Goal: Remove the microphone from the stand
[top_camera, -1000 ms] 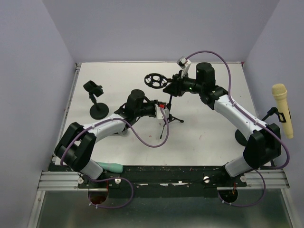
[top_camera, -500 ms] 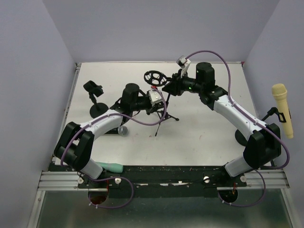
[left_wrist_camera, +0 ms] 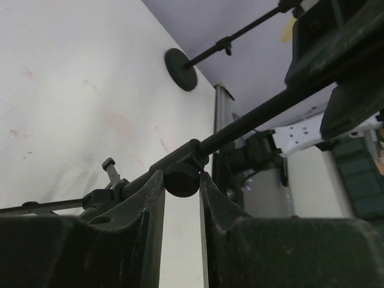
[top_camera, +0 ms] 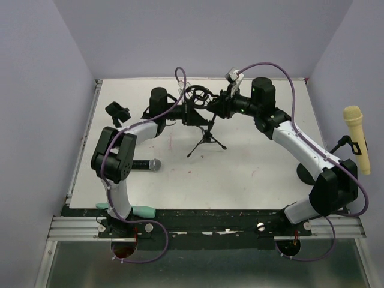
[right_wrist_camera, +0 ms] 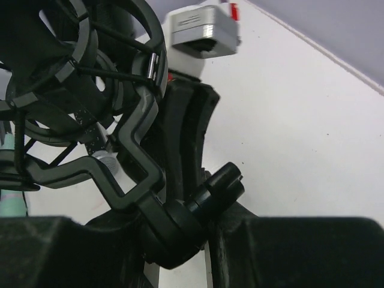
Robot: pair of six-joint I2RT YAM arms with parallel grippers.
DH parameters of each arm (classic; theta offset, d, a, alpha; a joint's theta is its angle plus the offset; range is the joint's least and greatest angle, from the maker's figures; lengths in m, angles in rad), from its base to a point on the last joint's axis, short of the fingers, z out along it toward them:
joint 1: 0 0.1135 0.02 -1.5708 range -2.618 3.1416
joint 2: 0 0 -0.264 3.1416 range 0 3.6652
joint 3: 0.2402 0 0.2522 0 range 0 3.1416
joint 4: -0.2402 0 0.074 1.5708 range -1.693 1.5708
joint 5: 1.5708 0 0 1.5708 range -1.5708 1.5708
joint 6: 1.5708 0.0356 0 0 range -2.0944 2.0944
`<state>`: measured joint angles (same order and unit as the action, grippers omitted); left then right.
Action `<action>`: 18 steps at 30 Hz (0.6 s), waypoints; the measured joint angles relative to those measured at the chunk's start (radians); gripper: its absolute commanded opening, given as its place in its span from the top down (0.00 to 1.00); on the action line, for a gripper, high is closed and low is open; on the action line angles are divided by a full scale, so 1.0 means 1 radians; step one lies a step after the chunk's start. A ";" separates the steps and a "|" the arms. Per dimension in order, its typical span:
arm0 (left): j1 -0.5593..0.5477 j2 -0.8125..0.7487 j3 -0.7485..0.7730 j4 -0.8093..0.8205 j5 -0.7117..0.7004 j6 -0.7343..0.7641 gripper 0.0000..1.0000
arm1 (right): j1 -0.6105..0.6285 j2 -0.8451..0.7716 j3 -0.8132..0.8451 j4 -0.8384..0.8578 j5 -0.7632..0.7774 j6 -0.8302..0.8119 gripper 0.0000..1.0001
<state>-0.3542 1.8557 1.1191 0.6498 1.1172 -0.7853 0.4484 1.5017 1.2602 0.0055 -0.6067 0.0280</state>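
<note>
Left wrist shows left claw (left_wrist_camera: 181,180) clamped on the stand (left_wrist_camera: 252,117).

Off on the right there's a yellow mic (top_camera: 356,137) perched on its own round-base stand (top_camera: 303,174). Small clip stand (top_camera: 118,111) sits far left, and something teal (top_camera: 138,211) lies at the table's (top_camera: 258,168) near edge.

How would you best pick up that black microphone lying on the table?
Take the microphone by its slim black handle, coming from straight above and closing across it. It lies flat on the table, and the round silver head is wider and likelier to slip.
</note>
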 measured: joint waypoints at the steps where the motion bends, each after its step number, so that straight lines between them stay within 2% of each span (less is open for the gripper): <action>1: 0.003 0.026 0.040 -0.015 0.034 -0.040 1.00 | 0.000 -0.004 0.000 0.002 0.000 -0.014 0.99; 4: 0.007 0.119 0.220 -0.108 0.148 -0.171 0.98 | 0.003 -0.011 0.001 0.022 0.001 -0.061 0.99; 5: 0.008 0.146 0.268 -0.146 0.184 -0.225 0.87 | 0.003 -0.016 0.001 0.027 0.003 -0.073 0.99; 6: 0.007 0.170 0.301 -0.180 0.214 -0.272 0.80 | 0.004 -0.018 0.001 0.030 0.003 -0.081 0.99; 9: 0.005 0.182 0.303 -0.256 0.267 -0.364 0.67 | 0.014 -0.018 -0.002 0.026 0.003 -0.089 0.99; 11: 0.003 0.195 0.290 -0.282 0.299 -0.457 0.63 | 0.019 -0.018 -0.005 0.014 0.003 -0.091 0.99; 15: -0.001 0.208 0.257 -0.396 0.331 -0.518 0.52 | 0.027 -0.016 -0.022 -0.017 0.003 -0.100 0.99; 18: 0.000 0.208 0.242 -0.435 0.338 -0.533 0.28 | 0.027 -0.015 -0.024 -0.025 0.003 -0.108 0.99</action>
<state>-0.3542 2.0636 1.3609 0.2146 1.4551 -1.3182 0.4759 1.4868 1.2366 -0.0193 -0.6033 -0.0795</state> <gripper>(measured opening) 0.501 0.344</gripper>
